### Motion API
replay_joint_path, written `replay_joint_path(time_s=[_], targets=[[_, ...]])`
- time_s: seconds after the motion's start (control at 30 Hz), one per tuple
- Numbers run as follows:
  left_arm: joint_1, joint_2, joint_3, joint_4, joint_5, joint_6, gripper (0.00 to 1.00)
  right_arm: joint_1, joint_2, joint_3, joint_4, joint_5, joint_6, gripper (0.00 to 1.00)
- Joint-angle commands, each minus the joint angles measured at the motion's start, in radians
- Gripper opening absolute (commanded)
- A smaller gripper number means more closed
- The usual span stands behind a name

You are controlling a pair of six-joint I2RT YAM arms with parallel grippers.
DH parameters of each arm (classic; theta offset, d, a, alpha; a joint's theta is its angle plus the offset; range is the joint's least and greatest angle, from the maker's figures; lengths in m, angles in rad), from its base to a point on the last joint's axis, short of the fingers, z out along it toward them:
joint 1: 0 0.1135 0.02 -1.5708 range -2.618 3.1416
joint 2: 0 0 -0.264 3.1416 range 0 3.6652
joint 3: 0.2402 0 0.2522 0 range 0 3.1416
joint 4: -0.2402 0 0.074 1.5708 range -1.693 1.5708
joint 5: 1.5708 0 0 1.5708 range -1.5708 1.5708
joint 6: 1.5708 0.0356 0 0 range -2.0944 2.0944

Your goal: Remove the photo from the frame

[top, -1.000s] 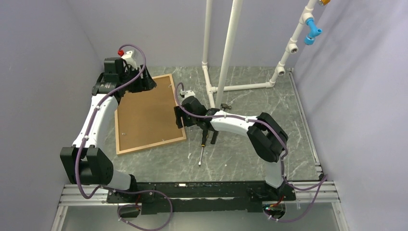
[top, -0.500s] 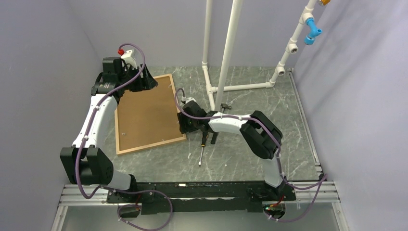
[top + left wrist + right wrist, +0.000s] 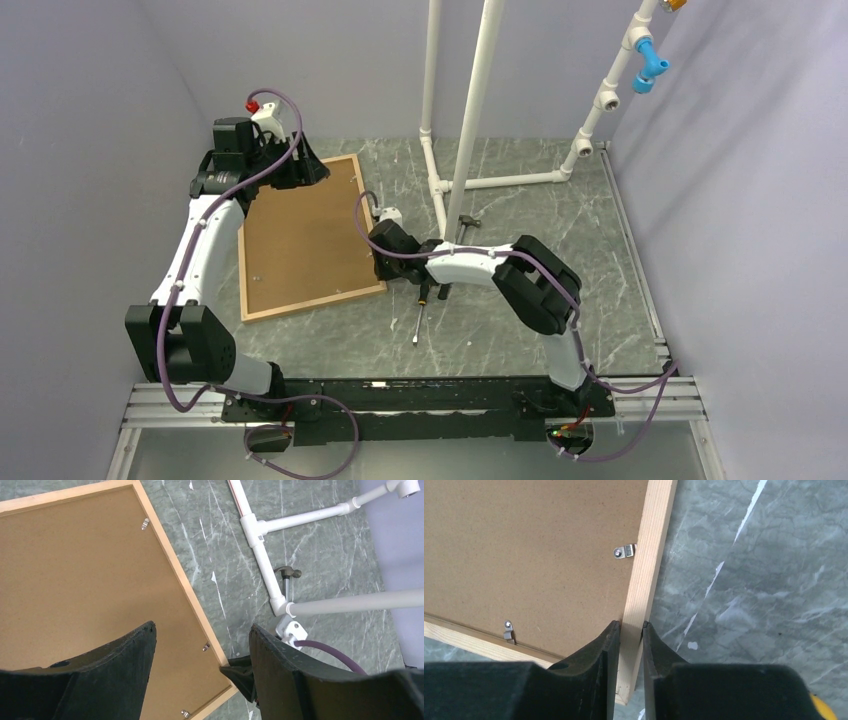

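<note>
Right pincer point(image 3: 630, 626) clamped on the frame point(image 3: 654, 540) rail, left pincer point(image 3: 202, 626) hanging open, so next I'd pull the frame toward my base by that rail.

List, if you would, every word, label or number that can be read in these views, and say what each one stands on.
No text can be read in any view.
One small label on the white pipe, left wrist view: dark print, too small to read.
On the backing board and the frame: no print visible.
</note>
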Motion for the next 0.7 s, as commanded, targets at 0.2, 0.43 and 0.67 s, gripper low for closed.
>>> replay_joint_path(time_s=[0.2,0.43,0.67], targets=[[0.028,0.012,-0.008,0.051,0.059,-0.021,0.72,0.111,-0.166,-0.197,0.006,0.132,0.163,0.10],[0.038,0.010,-0.011,0.057,0.071,-0.027,0.73,0.165,-0.236,-0.211,-0.040,0.151,0.187,0.29],[0.039,0.017,-0.014,0.066,0.095,-0.037,0.75,0.141,-0.395,-0.186,-0.211,0.337,0.135,0.87]])
